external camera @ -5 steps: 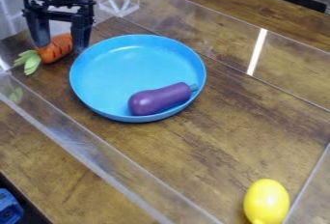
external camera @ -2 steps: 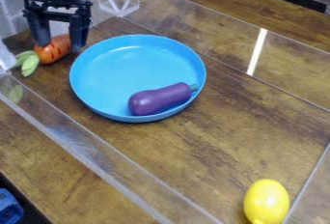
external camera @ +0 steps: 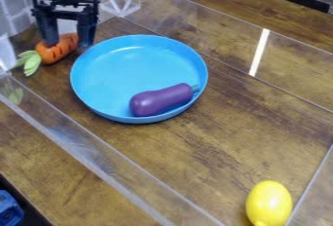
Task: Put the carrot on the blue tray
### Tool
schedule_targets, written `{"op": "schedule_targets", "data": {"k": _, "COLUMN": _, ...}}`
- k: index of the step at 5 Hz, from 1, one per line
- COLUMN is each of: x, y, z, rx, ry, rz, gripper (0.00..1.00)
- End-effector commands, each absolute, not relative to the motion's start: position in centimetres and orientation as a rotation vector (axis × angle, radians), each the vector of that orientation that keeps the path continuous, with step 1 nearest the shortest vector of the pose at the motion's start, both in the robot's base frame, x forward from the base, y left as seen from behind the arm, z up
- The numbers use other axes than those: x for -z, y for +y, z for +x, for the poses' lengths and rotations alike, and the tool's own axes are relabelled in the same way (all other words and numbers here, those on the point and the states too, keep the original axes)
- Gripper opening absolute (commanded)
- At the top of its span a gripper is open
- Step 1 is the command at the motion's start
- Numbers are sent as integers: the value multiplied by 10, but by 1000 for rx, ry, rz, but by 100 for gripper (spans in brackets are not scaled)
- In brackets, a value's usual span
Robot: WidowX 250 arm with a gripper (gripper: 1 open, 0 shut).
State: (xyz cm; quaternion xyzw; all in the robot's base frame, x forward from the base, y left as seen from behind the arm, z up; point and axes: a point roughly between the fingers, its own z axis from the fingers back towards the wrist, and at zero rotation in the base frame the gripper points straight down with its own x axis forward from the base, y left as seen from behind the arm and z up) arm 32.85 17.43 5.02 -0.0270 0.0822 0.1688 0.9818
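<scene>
carrot (external camera: 55, 49): we see it lying on the wooden worktop (external camera: 235, 123) at the far left, outside the tray, its orange body pointing toward the tray's rim and its pale green leaves (external camera: 27, 61) toward the left edge of the view.
blue tray (external camera: 107, 80): we find it just right of the carrot, round and shallow with a raised rim; whether carrot and rim touch we cannot tell.
gripper (external camera: 66, 41): we see the black gripper pointing straight down over the carrot's right end, its jaws spread wide, one finger on each side; it grips nothing, and the carrot rests on the wood.
eggplant (external camera: 162, 98): we see the purple one lying inside the tray, toward its right side, tilted along the rim.
lemon (external camera: 270, 204): we see the yellow one near the bottom right corner, well apart from the tray.
clear walls (external camera: 92, 152): we make out transparent panels edging the worktop, catching a bright streak of light.
</scene>
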Motion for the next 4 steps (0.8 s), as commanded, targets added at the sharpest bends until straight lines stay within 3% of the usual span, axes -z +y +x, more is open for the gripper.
{"op": "schedule_targets", "data": {"k": 1, "x": -54, "y": 196, "z": 333, "rx": -375, "ry": 132, "rz": -36, "gripper": 100}}
{"op": "schedule_targets", "data": {"k": 2, "x": -49, "y": 204, "z": 334, "rx": -407, "ry": 125, "rz": -31, "gripper": 100}}
{"op": "schedule_targets", "data": {"k": 4, "x": -78, "y": 194, "z": 330, "rx": -439, "ry": 105, "rz": -28, "gripper": 100}}
